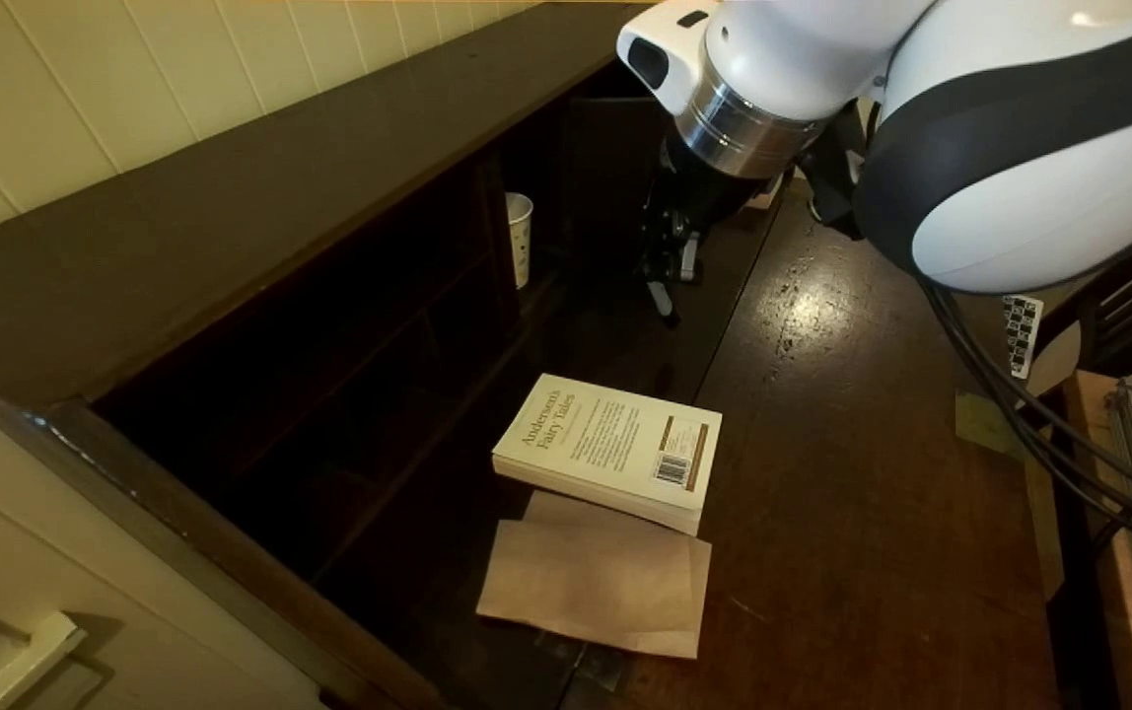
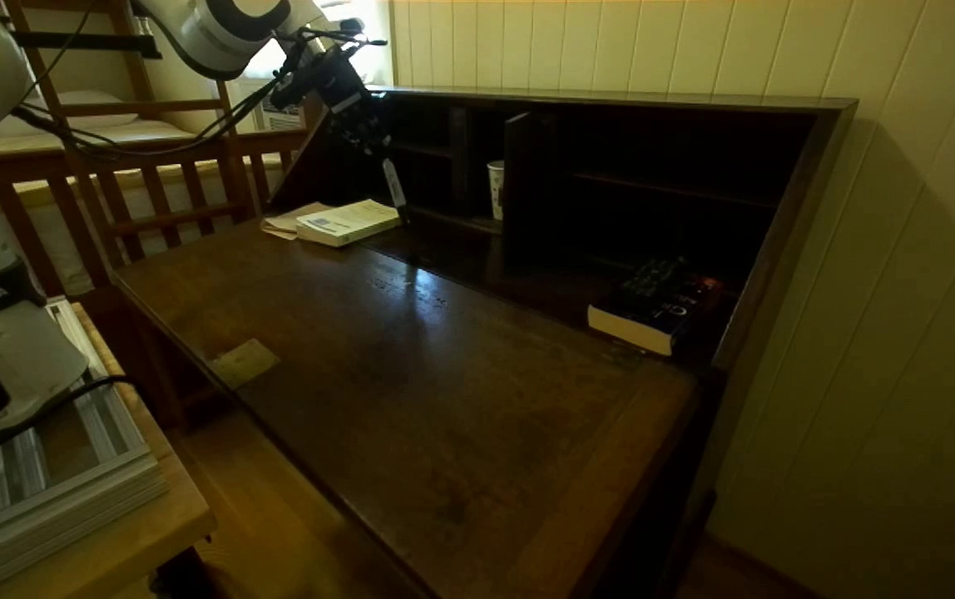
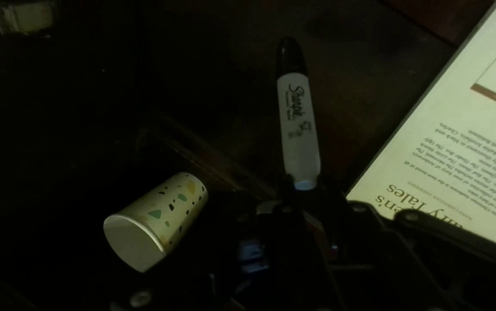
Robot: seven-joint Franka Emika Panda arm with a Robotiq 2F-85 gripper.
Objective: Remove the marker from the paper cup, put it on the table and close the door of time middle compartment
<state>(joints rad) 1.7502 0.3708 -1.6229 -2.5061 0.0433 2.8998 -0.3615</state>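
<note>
Above the glossy, scuffed wooden desk, I find my gripper with both fingers clamped on the rear end of a smooth white-barrelled Sharpie marker, rounded black cap lowermost, contact with wood undetermined; the tapered, fleck-printed paper cup stands upright in a wooden compartment, the flat dark door standing open alongside
</note>
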